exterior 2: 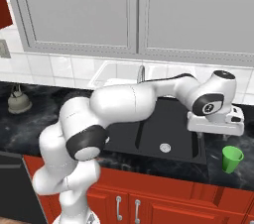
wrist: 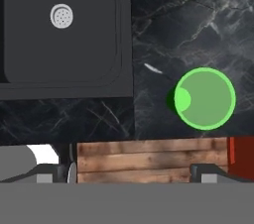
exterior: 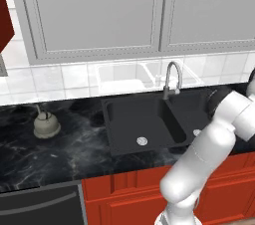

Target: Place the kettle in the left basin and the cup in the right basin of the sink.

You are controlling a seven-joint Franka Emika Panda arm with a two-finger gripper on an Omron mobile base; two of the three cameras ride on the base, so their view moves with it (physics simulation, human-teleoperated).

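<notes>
Here, a simulated kitchen is shown, with a black marbled counter (exterior: pixel 60 154) into which a black double sink (exterior: pixel 149 119) is set, under a chrome gooseneck faucet (exterior: pixel 172 77). The white arm is stretched out to the right, so that the gripper (wrist: pixel 134 173) hangs high above the counter just beyond the sink's right edge. Its jaws are spread as wide as they go and nothing is held between them, which suits an approach from above.

The cup (exterior 2: pixel 231 158), small and bright green, is seen standing upright on the counter to the right of the sink, near the front edge. In the hand view it is looked straight down into, and it sits above and right of the midpoint between the fingertips, so the hand is not yet centred over it. The right basin (wrist: pixel 62 25), the narrower one with a silver drain, lies just beside the cup, which probably explains why the cup is being addressed first.

The kettle (exterior: pixel 46 124), squat and beige-grey with a wire handle, is left on the counter well to the left of the sink. The left basin (exterior: pixel 137 122) is nearer to it. Neither item has been placed yet.
</notes>
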